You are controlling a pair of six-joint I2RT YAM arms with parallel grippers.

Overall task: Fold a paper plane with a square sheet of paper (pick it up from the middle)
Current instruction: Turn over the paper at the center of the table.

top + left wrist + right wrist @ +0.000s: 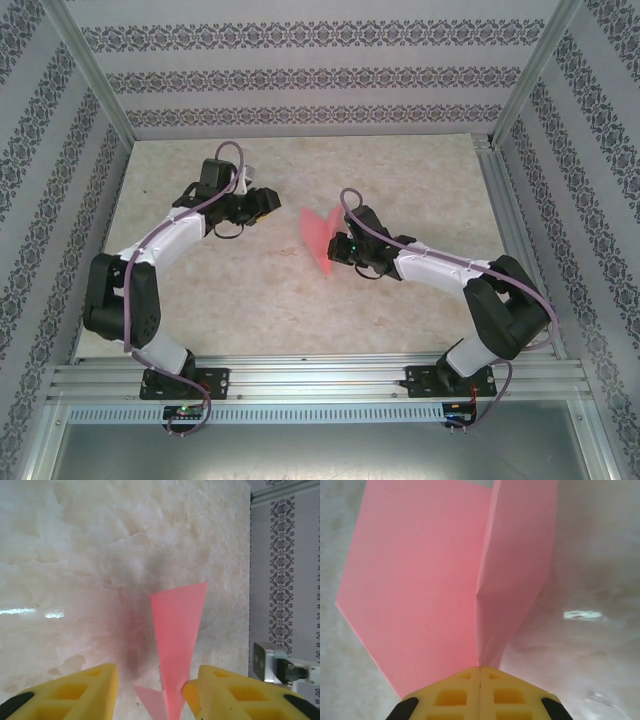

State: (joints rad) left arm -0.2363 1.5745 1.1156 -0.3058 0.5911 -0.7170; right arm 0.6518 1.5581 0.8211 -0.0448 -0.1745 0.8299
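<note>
While my left claw (262, 205) is hovering with its jaws standing apart and nothing held, the pink paper (320, 236) is held just to its right above the table (250, 300), between my two arms. From the left wrist, the sheet is running lengthwise straight ahead out of the gap between my yellow fingers (90, 687). Its near end is getting cut off, so I cannot tell whether it is touching one of them. Further right, my right claw (480, 672) is pinching the paper at its centre crease with jaws fully closed. It is nearer and is hiding part of the paper's right side.
</note>
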